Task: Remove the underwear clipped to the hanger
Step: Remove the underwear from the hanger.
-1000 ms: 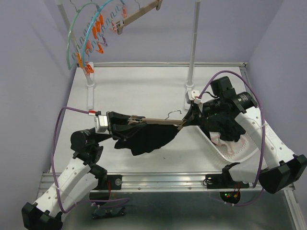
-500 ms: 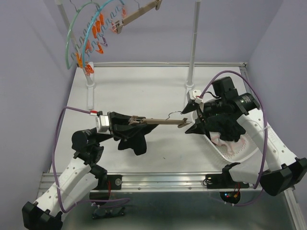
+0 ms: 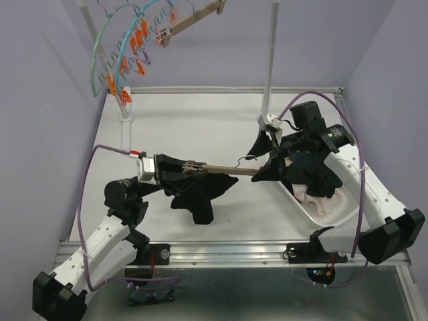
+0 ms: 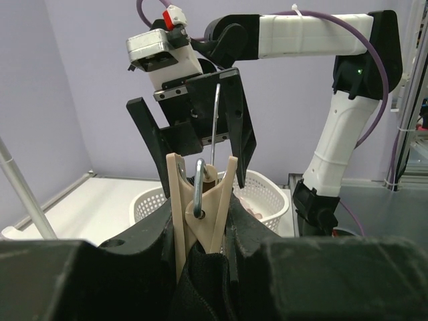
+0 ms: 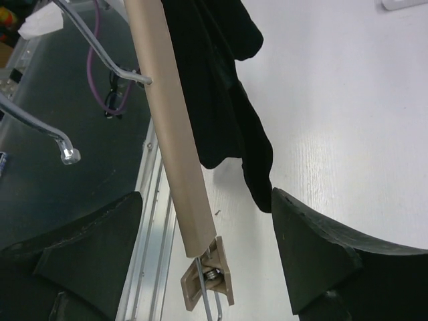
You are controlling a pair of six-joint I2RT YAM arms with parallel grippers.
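The hanger [image 3: 221,169] spans both arms: the left gripper [image 3: 175,172] jaws clamp its clip end, where the underwear [image 3: 198,195] hangs; the right gripper [image 3: 263,160] jaws stand open astride the bare end.

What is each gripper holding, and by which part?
The left gripper holds the beige wooden clip hanger by the clip end where black cloth underwear hangs. The right gripper stands open around the other end, holding nothing.

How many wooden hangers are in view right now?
2. One wooden hanger hangs at the back left, beside the coloured hangers. The other is held over mid-table, gripped at its left end by the left hand, black underwear clipped to it. None seems hidden.
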